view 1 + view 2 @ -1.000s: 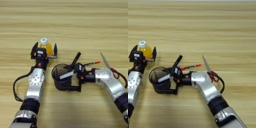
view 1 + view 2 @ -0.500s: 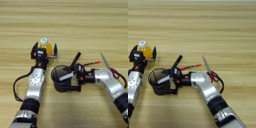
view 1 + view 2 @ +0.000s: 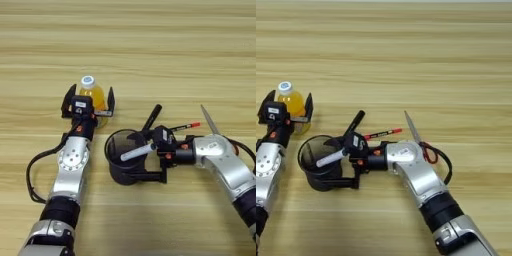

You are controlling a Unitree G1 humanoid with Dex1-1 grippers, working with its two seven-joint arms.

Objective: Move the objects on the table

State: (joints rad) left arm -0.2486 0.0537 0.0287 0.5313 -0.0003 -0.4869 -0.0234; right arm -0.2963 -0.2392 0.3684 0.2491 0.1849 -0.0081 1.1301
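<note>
A small orange-juice bottle (image 3: 90, 93) with a white cap stands upright between the two spread fingers of my left gripper (image 3: 89, 101), which is open. To its right a black round cup (image 3: 125, 159) holds a pale grey marker (image 3: 137, 152) leaning on its rim. My right gripper (image 3: 133, 155) comes in from the right, open, with one finger on each side of the cup. A black marker (image 3: 152, 116) lies just behind the cup. A thin red pen (image 3: 183, 127) and red-handled scissors (image 3: 210, 121) lie beside my right arm.
The wooden table (image 3: 150, 45) stretches wide beyond the objects. A black cable (image 3: 31, 175) loops out from my left arm, and another cable (image 3: 443, 157) curls beside my right arm near the scissors' handles.
</note>
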